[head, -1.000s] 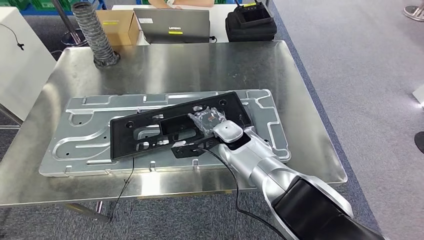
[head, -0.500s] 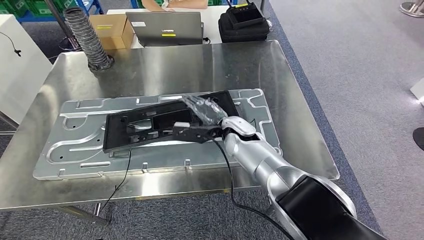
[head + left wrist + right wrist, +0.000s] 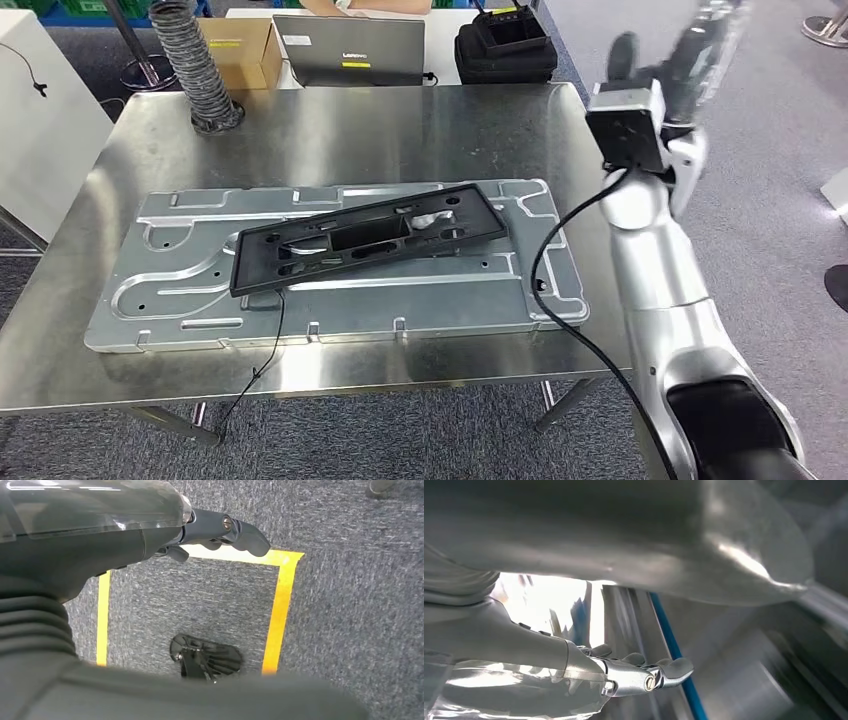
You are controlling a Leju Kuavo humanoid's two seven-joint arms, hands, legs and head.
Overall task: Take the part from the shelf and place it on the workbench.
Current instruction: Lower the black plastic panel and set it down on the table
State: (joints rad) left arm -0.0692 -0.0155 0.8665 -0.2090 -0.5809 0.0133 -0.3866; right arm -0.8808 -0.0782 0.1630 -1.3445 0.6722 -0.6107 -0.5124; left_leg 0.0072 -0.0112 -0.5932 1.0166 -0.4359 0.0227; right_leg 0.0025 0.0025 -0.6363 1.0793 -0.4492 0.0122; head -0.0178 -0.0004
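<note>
Part [image 3: 365, 237] flat on workbench [image 3: 330, 130]; right hand [image 3: 700, 50] aloft, empty, fingers apart.

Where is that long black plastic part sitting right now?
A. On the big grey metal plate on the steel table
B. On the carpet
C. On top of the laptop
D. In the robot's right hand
A: the black part lies flat on the metal plate, while the right hand is raised well away from it.
</note>
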